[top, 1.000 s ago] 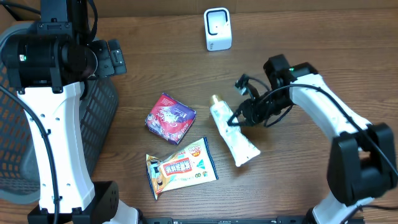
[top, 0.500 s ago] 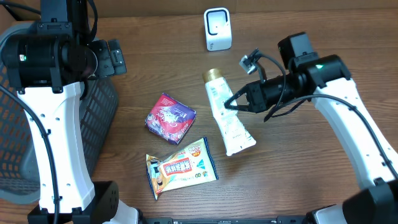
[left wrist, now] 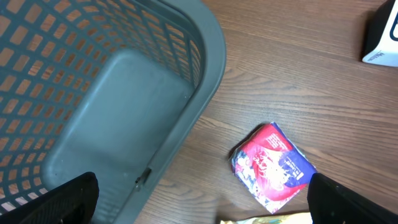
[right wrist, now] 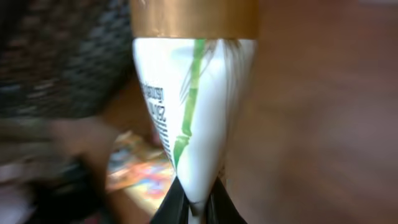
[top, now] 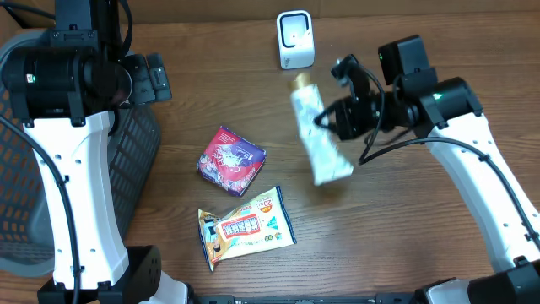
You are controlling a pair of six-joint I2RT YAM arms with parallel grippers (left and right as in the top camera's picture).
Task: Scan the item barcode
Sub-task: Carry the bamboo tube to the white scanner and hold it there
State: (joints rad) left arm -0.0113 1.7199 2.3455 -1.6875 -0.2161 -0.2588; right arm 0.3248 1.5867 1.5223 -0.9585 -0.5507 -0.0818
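My right gripper (top: 327, 123) is shut on a white tube (top: 314, 135) with a gold cap (top: 299, 83), holding it in the air with the cap toward the white scanner (top: 295, 40). In the right wrist view the tube (right wrist: 193, 112) narrows down into my pinched gripper (right wrist: 196, 208), its gold cap (right wrist: 193, 18) at the top. Black print runs along its left side, and I cannot make out a barcode. My left gripper (left wrist: 205, 208) stands open over the basket's edge, holding nothing.
A grey mesh basket (top: 17, 52) fills the left side under the left arm. A red-and-purple box (top: 230, 160) and a yellow snack packet (top: 245, 226) lie on the wooden table mid-left. The box (left wrist: 273, 167) also shows below my left gripper.
My right gripper has lifted the tube off the table and carried it up and back toward the scanner. The left arm has not moved.
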